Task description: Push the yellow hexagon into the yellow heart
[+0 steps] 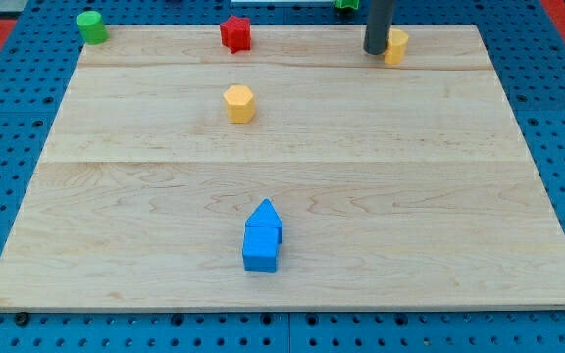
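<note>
While my tip point(376, 51) touches yellow heart point(396, 45), end effector shown, yellow hexagon point(239, 103) well apart

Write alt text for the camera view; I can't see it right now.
My tip rests by the yellow heart at the board's top right, far from the yellow hexagon left of centre. Green cylinder and red star sit along the top; two blue blocks touch near the bottom.

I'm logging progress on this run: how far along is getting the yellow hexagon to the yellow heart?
Done: nothing visible; the yellow hexagon sits well apart from the yellow heart, down and toward the view's left. In hand: my tip stands at the heart's left side, far from the hexagon. Left: reach the hexagon and push it toward the heart.
</note>
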`<action>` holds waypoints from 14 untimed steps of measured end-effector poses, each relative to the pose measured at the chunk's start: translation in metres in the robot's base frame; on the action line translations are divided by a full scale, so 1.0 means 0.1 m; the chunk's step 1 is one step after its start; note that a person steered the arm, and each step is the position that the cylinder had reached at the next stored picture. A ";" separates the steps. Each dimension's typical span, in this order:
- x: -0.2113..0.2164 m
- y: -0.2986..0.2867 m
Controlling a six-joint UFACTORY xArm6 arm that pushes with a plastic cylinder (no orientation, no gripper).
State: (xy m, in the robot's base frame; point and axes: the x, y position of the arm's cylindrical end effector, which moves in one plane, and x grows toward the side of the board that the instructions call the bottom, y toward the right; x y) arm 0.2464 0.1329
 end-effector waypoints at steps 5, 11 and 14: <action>1.20 -0.61; 0.63 -2.67; 0.25 -1.86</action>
State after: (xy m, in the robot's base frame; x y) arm 0.2710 -0.0536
